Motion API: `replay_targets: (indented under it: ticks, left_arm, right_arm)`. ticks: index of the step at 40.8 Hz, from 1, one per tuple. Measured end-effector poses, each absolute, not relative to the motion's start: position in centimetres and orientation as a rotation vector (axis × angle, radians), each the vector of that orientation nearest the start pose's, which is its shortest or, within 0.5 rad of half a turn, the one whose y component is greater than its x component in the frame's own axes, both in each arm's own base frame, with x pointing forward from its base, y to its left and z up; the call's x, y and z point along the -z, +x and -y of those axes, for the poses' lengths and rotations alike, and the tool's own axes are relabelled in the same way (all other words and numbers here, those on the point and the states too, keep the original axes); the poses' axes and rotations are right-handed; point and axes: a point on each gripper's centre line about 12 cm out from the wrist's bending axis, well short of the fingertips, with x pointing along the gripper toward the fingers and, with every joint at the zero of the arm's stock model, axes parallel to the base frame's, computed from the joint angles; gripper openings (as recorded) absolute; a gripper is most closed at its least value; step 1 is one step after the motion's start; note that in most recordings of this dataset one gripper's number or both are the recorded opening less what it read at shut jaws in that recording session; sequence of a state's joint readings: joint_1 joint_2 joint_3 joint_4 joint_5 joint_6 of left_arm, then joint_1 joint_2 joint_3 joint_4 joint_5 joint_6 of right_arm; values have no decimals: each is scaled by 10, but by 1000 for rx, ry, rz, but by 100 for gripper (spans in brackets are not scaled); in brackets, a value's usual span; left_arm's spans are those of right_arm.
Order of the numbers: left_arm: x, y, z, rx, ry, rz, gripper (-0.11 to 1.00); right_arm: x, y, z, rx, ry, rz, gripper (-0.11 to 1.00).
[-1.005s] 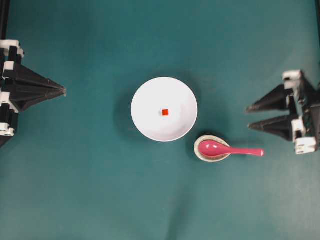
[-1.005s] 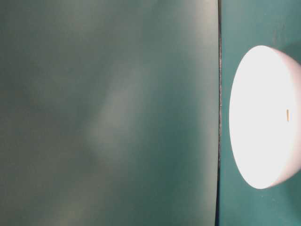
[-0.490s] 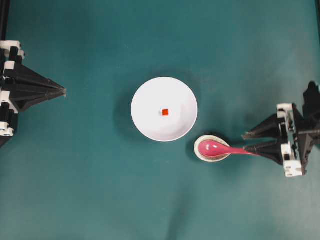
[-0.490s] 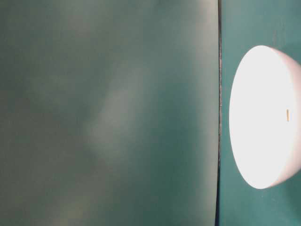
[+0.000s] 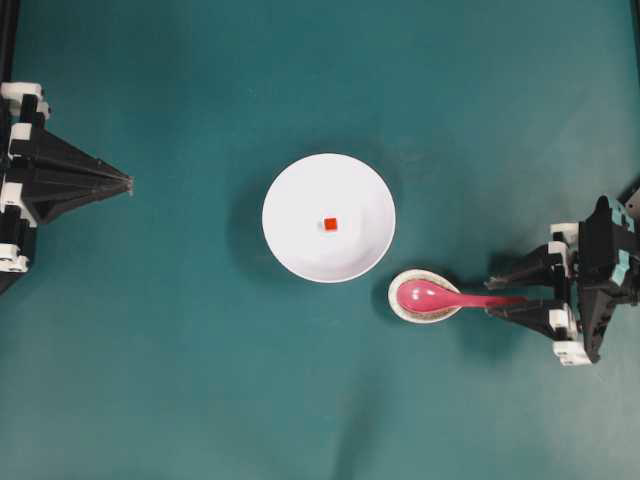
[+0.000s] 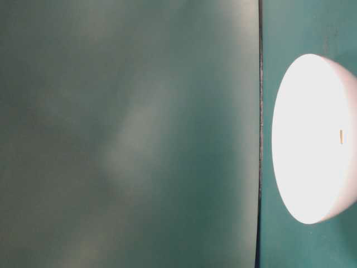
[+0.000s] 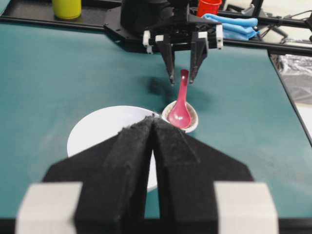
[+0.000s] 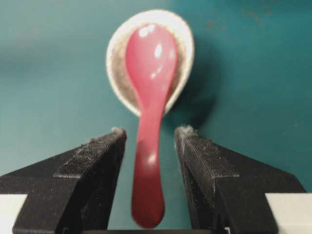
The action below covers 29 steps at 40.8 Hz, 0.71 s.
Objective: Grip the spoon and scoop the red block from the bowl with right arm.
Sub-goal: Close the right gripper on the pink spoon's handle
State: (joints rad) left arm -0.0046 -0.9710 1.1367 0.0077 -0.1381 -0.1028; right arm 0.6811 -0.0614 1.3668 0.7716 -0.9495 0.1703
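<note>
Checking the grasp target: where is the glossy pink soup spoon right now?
Overhead, the spoon lies right of the white bowl, scoop in the speckled rest, handle between the right gripper's open fingers.

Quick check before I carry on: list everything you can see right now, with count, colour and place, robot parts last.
bowl: one, white, middle of the table.
red block: one, red-orange, inside the bowl near its centre.
spoon: one, glossy pink, scoop lying in the spoon rest, handle pointing toward the right gripper.
spoon rest: one, speckled cream, just right of and below the bowl in the overhead view.
table: one, teal surface.
cup: one, yellow-green, beyond the table's far edge.
cup: one, red, beyond the far edge.
cloth: one, blue, beside the red cup.
left gripper: black, shut, at the left side, clear of everything.
right gripper: black, open, fingers either side of the spoon handle, not closed on it.
</note>
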Motion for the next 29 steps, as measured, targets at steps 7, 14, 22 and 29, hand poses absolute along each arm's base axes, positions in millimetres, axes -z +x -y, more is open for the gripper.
replay_targets:
  ticks: [7, 14, 22, 29]
  left_arm:
    - [-293, 200, 1, 4, -94, -29, 0]
    - [-292, 200, 1, 4, -94, -34, 0]
    - [-292, 200, 1, 4, -95, -32, 0]
    - [-292, 200, 1, 4, -94, -34, 0]
  right_arm:
    - [-90, 200, -78, 62, 349, -429, 51]
    - [-88, 200, -79, 56, 315, -435, 51]
    - [-88, 201, -78, 58, 308, -434, 50]
    - [-88, 200, -78, 57, 304, -436, 46]
